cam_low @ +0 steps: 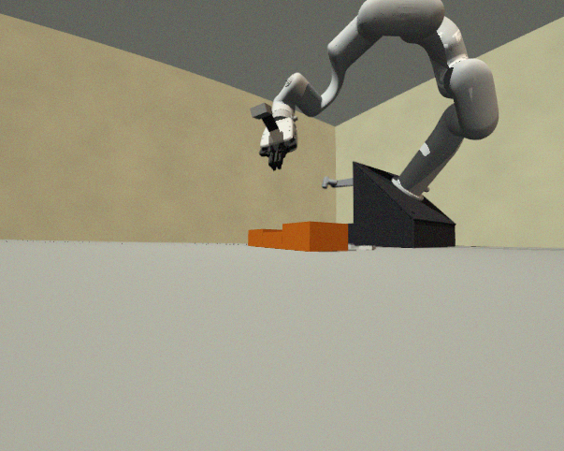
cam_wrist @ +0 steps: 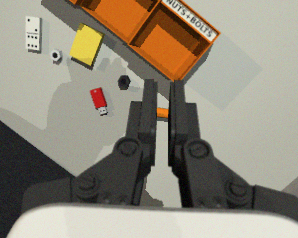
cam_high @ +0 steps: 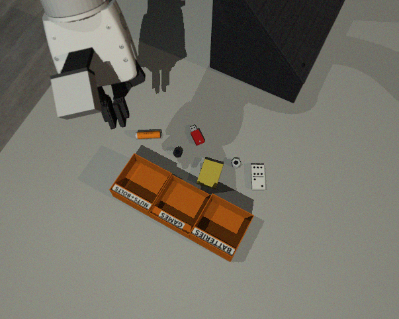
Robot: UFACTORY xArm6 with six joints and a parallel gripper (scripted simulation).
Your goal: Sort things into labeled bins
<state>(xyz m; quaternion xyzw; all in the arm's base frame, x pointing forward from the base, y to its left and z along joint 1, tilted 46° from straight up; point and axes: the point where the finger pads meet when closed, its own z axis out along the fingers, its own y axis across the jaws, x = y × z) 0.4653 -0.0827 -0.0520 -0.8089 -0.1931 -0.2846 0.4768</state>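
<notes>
Nothing is sorted yet, as far as the pictures show. The three orange bins (cam_high: 182, 202) stand in a row on the grey bench (cam_high: 312, 223), and all three look bare inside. Their labels read NUTS+BOLTS, GAMES and BATTERIES. Every small thing lies on the bench behind the bins. The orange battery (cam_high: 148, 134) is a smooth round stick lying on its side. The red USB stick (cam_high: 196, 134) is flat with a shiny metal end; no label fits it, so I think it should stay put. The black nut (cam_high: 177, 151) and the silver nut (cam_high: 235, 161) are small rings with flat sides. The yellow card box (cam_high: 210, 171) is a flat block lying just behind the back wall of the bins. The white domino (cam_high: 258, 176) is a flat tile with black dots. The tool (cam_high: 116, 122) hangs high over the bench near the battery, its two dark fingers almost together and holding nothing. So all five sorting jobs are left.
</notes>
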